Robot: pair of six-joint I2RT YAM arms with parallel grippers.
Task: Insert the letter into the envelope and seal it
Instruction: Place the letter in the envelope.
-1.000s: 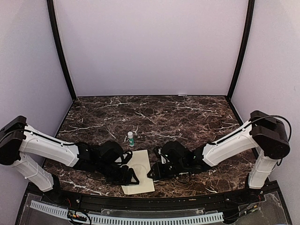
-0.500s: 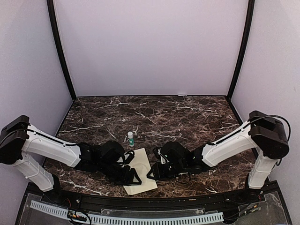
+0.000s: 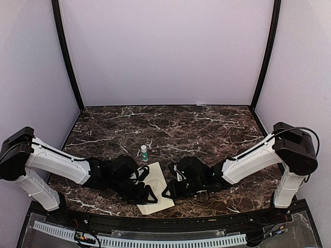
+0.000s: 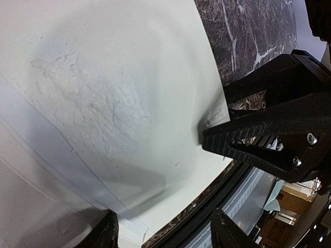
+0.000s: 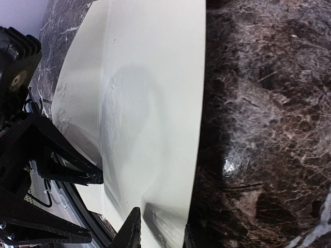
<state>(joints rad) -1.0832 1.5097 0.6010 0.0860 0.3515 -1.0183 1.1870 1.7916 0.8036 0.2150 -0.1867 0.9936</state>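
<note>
Cream paper, the envelope (image 3: pixel 158 176) lies flat at 6 o'clock on the counter (image 3: pixel 170 129), probably steadied there for sealing; no letter shows. Both arms reach in low, forearms almost level. The left gripper (image 3: pixel 147 196), at its 9 o'clock, gapes wide and empty. The right gripper (image 3: pixel 166 192), at 3 o'clock, narrowly brackets its edge, and whether it grips I cannot tell.

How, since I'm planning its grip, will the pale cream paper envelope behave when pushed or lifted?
The pale cream paper envelope shows dimples and creases, so probably floppy. Flat on polished dark marble table, it likely slides easily.
</note>
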